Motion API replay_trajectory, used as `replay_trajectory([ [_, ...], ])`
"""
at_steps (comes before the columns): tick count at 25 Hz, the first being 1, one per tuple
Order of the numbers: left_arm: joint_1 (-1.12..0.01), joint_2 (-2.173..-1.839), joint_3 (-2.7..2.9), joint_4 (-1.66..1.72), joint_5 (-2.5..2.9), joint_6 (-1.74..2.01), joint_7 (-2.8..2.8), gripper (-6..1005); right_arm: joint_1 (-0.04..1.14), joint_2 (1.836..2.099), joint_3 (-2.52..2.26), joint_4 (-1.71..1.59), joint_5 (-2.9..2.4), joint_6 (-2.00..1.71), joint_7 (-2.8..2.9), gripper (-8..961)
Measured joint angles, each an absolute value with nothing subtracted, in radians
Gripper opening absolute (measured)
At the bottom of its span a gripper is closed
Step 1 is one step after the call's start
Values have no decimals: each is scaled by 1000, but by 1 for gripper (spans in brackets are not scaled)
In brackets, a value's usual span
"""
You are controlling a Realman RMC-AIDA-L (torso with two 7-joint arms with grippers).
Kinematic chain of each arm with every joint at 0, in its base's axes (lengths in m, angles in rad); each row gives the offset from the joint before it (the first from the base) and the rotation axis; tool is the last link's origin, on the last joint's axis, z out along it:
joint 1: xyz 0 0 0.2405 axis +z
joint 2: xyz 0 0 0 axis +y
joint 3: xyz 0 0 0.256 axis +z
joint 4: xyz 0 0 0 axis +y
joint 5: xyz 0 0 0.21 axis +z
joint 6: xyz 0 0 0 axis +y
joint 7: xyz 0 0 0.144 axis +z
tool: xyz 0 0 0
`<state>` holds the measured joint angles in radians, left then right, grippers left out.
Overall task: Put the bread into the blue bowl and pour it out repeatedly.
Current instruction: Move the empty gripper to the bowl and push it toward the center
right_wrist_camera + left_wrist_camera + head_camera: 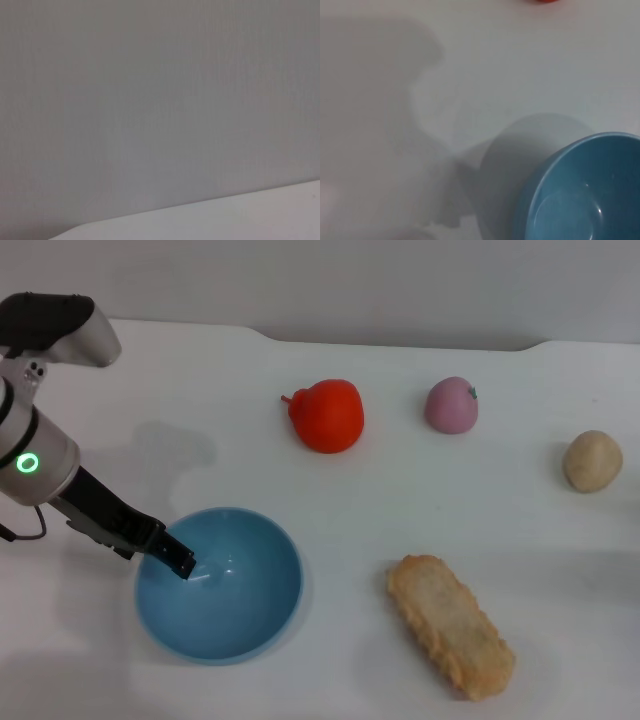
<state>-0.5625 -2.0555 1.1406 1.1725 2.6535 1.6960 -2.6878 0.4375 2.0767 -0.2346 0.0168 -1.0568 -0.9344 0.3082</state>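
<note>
The light-blue bowl [245,605] stands empty on the white table at the front left; it also shows in the left wrist view [580,200]. My left gripper [178,562] is at the bowl's left rim, one dark finger inside the bowl and the other in view outside it, still open. The bread [450,625], a long golden-tan slice, lies flat on the table to the right of the bowl, apart from it. My right gripper is out of view; its wrist view shows only a grey wall and a table edge.
A red pepper-like fruit [327,415], a pink round fruit [452,405] and a small beige ball [592,461] sit in a row along the back of the table [400,510].
</note>
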Motion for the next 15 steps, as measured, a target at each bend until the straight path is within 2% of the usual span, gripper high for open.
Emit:
replay_trajectory([
  [15, -596, -2057, 1178, 1017, 2652, 1609, -2671, 835, 430, 2077, -235, 23, -1057, -938, 308, 394],
])
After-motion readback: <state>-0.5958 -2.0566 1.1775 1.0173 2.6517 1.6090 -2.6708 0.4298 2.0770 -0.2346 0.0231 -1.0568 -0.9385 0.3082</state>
